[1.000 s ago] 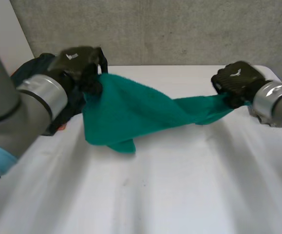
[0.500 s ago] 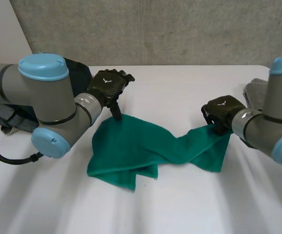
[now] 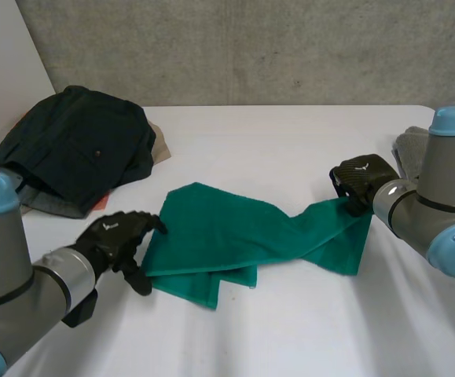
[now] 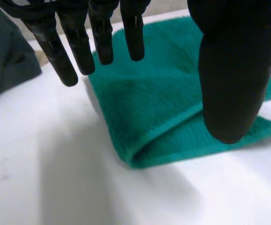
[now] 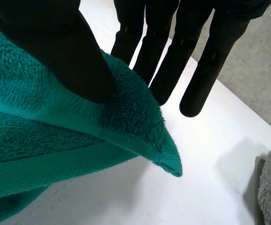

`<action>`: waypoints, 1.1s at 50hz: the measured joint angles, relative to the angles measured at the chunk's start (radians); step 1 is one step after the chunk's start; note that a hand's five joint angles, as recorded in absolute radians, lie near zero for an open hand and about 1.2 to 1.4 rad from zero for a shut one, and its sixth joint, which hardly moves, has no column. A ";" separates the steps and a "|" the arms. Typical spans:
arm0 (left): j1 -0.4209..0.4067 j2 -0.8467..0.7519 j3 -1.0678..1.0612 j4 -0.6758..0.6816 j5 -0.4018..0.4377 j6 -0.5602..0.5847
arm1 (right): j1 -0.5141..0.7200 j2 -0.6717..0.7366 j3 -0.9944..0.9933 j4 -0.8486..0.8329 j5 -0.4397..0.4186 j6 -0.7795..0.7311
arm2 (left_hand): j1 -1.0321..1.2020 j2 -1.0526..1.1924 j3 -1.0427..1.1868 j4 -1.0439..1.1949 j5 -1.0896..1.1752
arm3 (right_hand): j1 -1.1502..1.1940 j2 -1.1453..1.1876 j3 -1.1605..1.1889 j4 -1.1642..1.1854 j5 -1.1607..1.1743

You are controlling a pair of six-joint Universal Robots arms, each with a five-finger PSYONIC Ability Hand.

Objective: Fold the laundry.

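Green towel (image 3: pixel 235 236) lies rumpled mid-surface (image 3: pixel 290 330), with a hand at each end.
A pile of dark clothes (image 3: pixel 78 149) sits at the surface's 10 o'clock. The left hand (image 3: pixel 115 239) hovers low at the towel's 8 o'clock, by its folded edge, fingers straight and spread, gripping nothing. The towel runs from there toward 2 o'clock, where the right hand (image 3: pixel 361 179) is turned down over its far corner and pinches it between thumb and straight fingers. A grey cloth (image 3: pixel 408 149) lies at that hand's 2 o'clock.
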 measured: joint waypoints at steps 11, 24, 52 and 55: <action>0.028 -0.149 0.045 0.157 0.013 0.011 | -0.001 -0.002 0.050 -0.009 -0.002 0.000 | 0.085 0.081 0.079 0.096 0.106 | 0.000 0.000 0.000 0.000 0.000; 0.020 -0.267 0.134 0.173 0.013 0.017 | -0.008 -0.071 0.118 -0.057 -0.003 0.000 | 0.558 0.547 0.530 0.546 0.546 | 0.000 0.000 0.003 0.000 0.000; 0.024 0.082 0.190 0.078 0.003 0.060 | -0.011 -0.422 0.134 0.189 -0.123 -0.141 | 0.773 0.826 0.819 0.837 0.808 | 0.000 0.000 0.006 0.000 0.000; 0.024 0.008 0.179 0.080 0.006 0.062 | -0.015 -0.379 0.157 0.176 -0.124 -0.137 | 0.694 0.711 0.721 0.735 0.731 | 0.000 0.000 0.006 0.000 0.000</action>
